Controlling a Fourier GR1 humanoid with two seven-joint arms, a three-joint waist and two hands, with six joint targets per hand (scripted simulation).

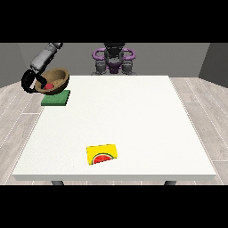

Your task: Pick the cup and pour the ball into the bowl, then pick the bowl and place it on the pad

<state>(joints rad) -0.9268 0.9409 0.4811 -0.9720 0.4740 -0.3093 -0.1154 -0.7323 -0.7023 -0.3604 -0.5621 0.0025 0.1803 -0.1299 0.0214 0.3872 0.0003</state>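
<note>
So the hand at the view's left is way over at about 10 o'clock of the tabletop, right at the far left corner. It's got its black fingers wrapped round the near-left rim of the brown wooden bowl, so it's clearly grasping the bowl. The bowl is tilted, its opening tipped toward the camera and a bit to the left, so you can look into it. Inside there's a small red ball, sitting low near the rim where the fingers are.

Directly under the bowl, a touch toward 6 o'clock from it, lies the green pad, flat on the tabletop near the left edge. The bowl hangs just over the pad's far edge; I honestly can't tell if the bottom of the bowl is touching the pad or sitting slightly above it.

Way off from all that, at around 6 o'clock of the tabletop near the front edge, there's a yellow card with a watermelon slice on it, lying flat, well apart from the bowl and pad.

The grey arm comes down from the top left to the bowl. The robot's body sits at 12 o'clock behind the tabletop. The other hand doesn't show anywhere.
</note>
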